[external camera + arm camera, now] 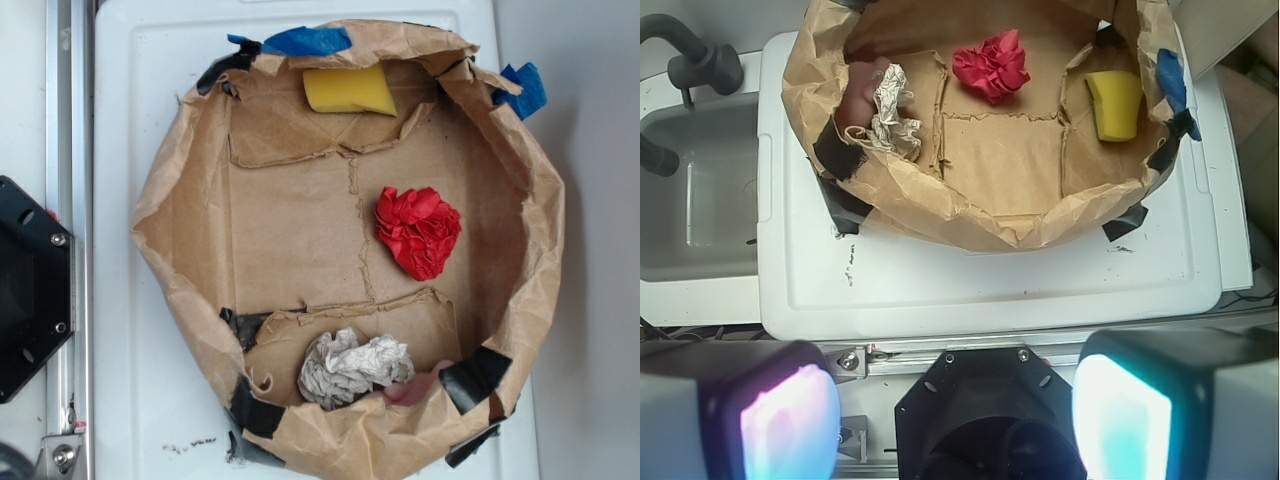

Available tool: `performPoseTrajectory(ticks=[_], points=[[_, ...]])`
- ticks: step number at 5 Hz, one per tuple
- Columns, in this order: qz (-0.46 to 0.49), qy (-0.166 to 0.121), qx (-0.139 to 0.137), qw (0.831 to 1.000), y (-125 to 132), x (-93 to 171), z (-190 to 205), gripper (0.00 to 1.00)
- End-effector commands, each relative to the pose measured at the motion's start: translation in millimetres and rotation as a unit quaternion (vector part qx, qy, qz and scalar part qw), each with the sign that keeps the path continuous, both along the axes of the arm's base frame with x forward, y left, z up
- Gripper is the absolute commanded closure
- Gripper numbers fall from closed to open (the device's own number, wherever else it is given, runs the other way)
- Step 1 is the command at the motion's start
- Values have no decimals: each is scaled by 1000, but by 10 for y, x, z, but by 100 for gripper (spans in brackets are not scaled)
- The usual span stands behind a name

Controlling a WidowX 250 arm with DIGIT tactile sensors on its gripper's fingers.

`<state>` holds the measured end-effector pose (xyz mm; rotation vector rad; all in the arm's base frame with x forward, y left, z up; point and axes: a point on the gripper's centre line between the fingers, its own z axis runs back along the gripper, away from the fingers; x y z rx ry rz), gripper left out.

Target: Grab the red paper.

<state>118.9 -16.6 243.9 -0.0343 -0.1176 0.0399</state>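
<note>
The red paper (419, 231) lies at the right centre of the overhead frame, on the floor of a brown paper basin (170, 250) resting on a white surface (130, 100). In the wrist view the end effector (960, 415) at the bottom of the frame stands spread wide and empty, well apart from the paper at upper centre.

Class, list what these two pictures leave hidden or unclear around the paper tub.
- Pink thing beside the grey paper ball: mostly hidden behind the ball and tub wall in both views.
- Hand: wrist view cuts off its blurred fingers; absent from the exterior view.
- Red paper: underside unseen.
</note>
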Motion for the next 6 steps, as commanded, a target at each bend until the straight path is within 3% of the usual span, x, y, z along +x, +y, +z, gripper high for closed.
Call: performPoseTrajectory(ticks=[1,2,3,4,5,6], points=[[0,0,0,1000,0,0,0,0],[-3,-23,-7,1000,4,96,-42,0],[47,-66,-5,997,85,596,-244,0],[56,-67,-2,996,63,1094,-451,0],[75,-22,-4,997,138,1578,-631,0],[75,-22,-4,997,138,1578,-631,0]])
